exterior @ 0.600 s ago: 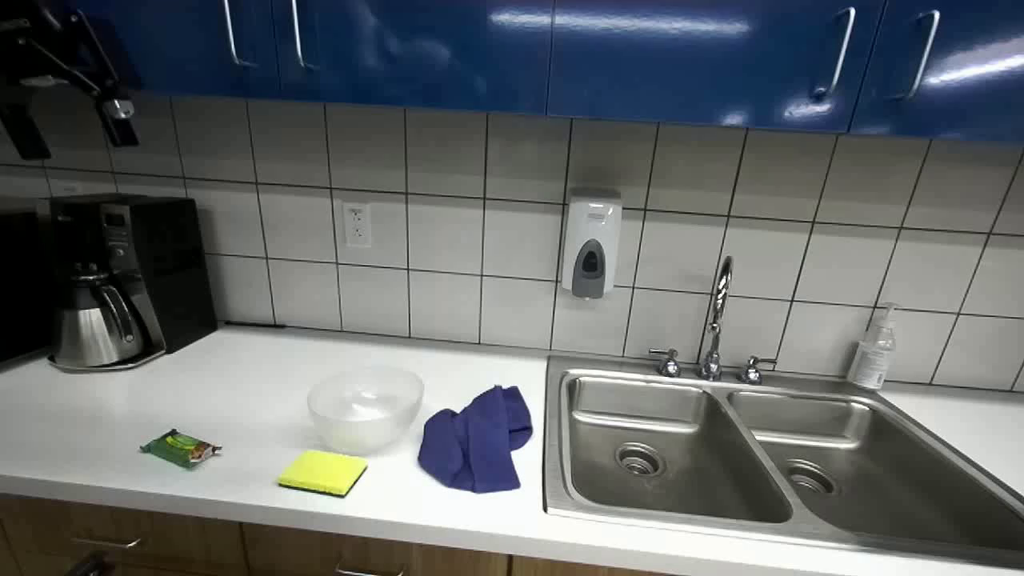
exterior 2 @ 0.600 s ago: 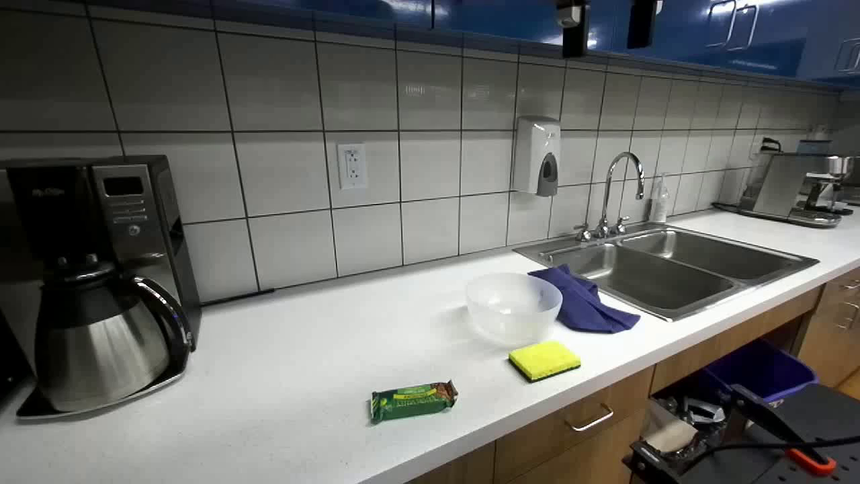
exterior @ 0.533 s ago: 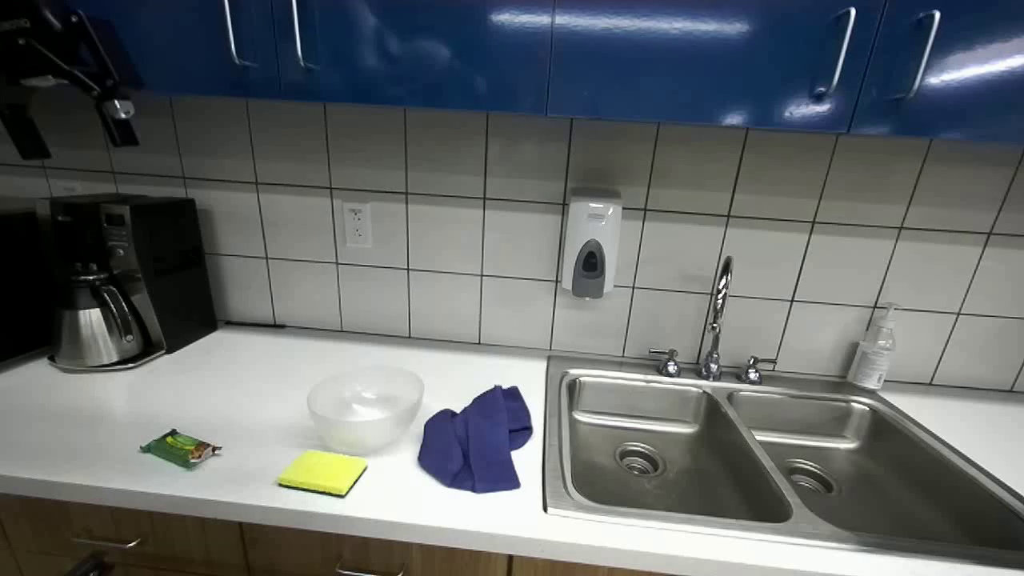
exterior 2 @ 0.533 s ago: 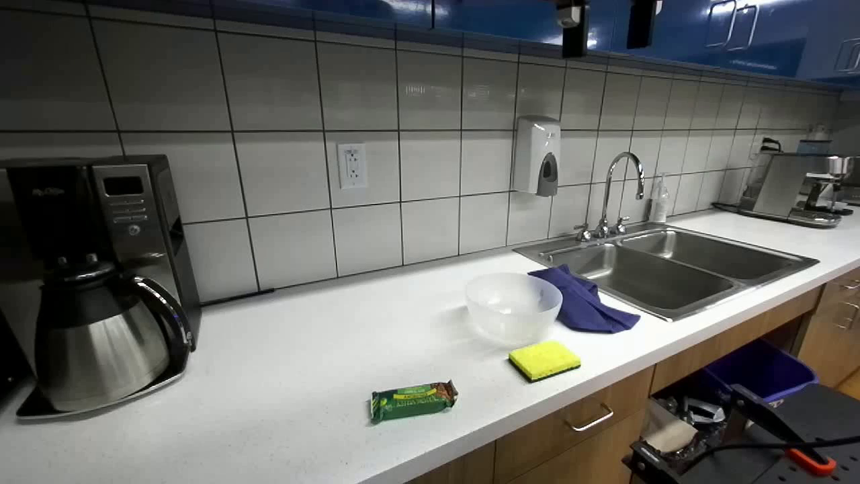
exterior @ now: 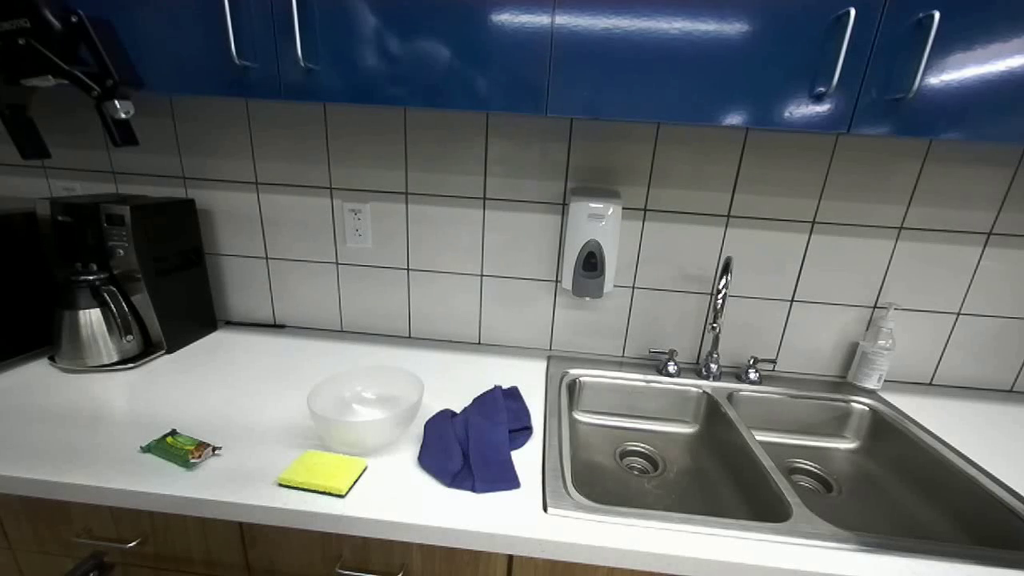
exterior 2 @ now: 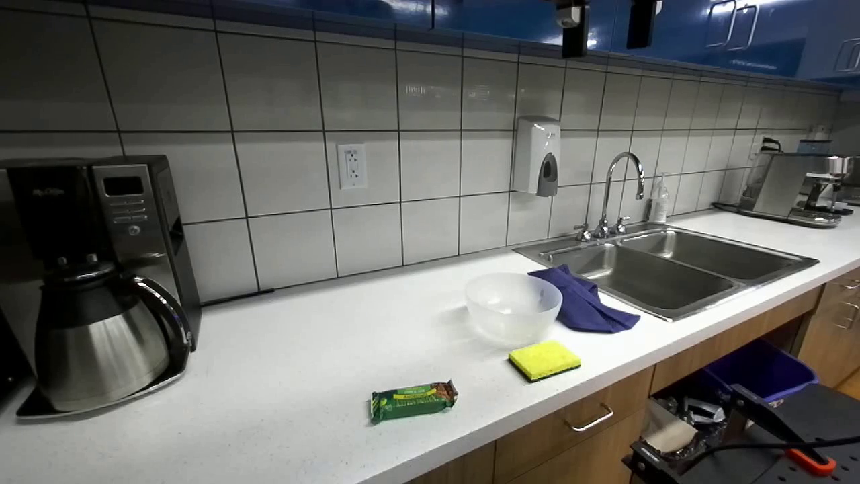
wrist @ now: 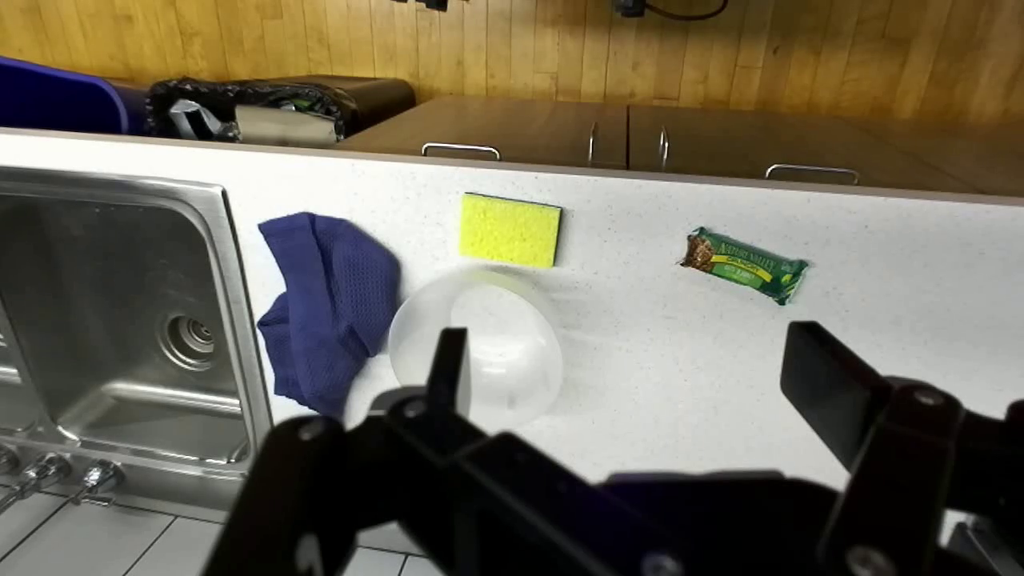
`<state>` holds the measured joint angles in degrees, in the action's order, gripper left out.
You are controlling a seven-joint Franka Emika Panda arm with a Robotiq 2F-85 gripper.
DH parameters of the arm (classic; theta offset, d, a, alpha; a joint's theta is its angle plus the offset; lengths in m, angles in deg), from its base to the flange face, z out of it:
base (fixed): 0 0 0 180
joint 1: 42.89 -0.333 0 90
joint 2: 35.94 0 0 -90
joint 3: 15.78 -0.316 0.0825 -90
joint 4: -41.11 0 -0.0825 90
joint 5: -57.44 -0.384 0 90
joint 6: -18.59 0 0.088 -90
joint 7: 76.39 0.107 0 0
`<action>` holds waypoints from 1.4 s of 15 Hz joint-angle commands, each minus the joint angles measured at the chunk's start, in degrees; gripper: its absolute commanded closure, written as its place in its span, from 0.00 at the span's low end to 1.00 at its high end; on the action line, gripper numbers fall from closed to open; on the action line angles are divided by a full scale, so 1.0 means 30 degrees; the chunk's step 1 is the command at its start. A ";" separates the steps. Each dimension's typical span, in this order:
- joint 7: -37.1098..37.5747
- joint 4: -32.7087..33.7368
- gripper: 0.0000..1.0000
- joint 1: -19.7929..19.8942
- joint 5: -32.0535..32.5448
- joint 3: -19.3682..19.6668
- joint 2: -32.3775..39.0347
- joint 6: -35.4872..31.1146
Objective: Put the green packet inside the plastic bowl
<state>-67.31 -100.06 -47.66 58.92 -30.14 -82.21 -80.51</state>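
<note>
Overhead, end effector (wrist: 627,352) gaping; green packet (exterior 2: 413,402) apart from plastic bowl (exterior 2: 513,308).

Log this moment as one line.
gripper: open, above counter | packet: on counter, outside bowl | bowl: upright | placing: not yet done

A white counter (exterior 2: 302,349) carries a green packet (exterior 2: 413,402) lying flat, a yellow sponge (exterior 2: 544,360) just beside an upright translucent plastic bowl (exterior 2: 512,324), and a rumpled purple cloth (exterior 2: 583,304) near it — plus, well apart, a coffee maker (exterior 2: 134,235).
</note>
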 commanded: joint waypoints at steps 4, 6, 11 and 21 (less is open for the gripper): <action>0.0184 0.0056 0.00 -0.0303 0.0175 0.0208 0.0081 0.0056; 0.0184 0.0056 0.00 -0.0303 0.0175 0.0209 0.0081 0.0056; -0.0101 -0.0010 0.00 -0.0254 0.0492 0.0232 0.0737 -0.0512; -0.0471 -0.0287 0.00 -0.0392 0.1094 0.0214 0.3934 -0.2683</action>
<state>-67.75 -101.18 -47.85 60.31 -30.08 -73.79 -86.22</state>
